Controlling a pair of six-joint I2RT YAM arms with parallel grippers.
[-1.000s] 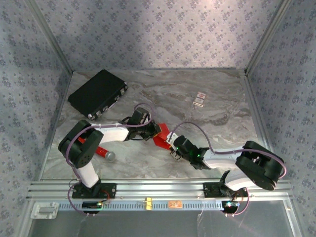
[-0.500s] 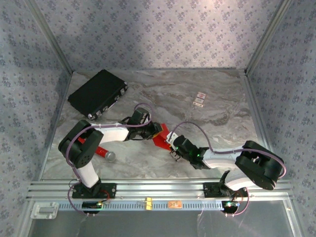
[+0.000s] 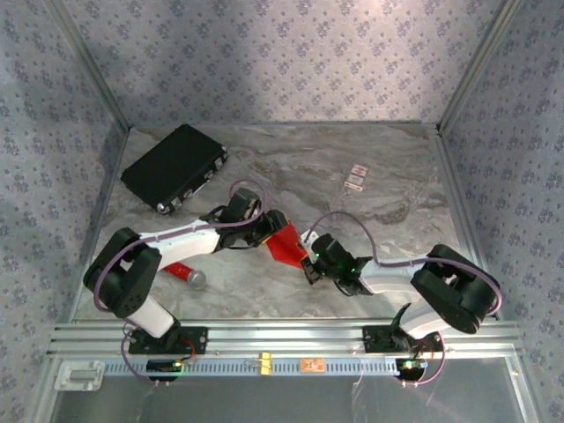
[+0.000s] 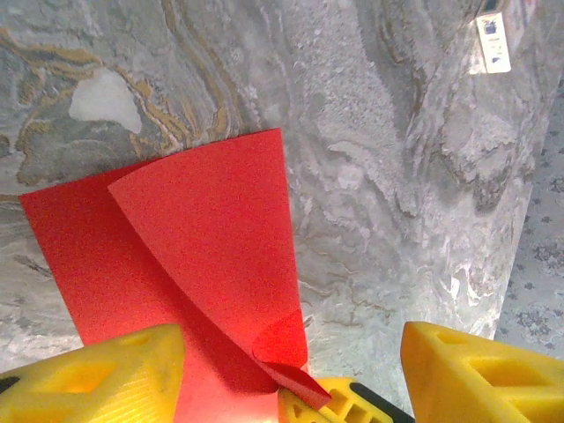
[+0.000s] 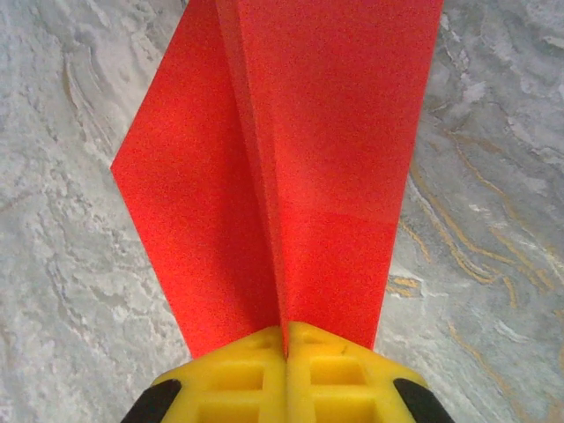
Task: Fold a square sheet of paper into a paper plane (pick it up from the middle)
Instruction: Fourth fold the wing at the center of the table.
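Tightly within right end effector (image 5: 286,342): red paper plane (image 5: 330,150)

Paper (image 3: 284,245): you'll find it mid-surface (image 3: 397,220), between the two grippers.
Left gripper (image 3: 267,231): at its far-left edge.
Right gripper (image 3: 306,258): at its near-right end.
Case (image 3: 174,167): far-left corner.
Cylinder (image 3: 185,273): near left, beside your left arm.
Cards (image 3: 356,177): far right of centre, well apart.

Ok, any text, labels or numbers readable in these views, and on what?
No text is readable.
Two small white tags on the marble table: dark marks, too small to read.
The small orange label on the front metal rail: blurred.
The red folded paper: plain, no print.
The black rectangular case: nothing legible.
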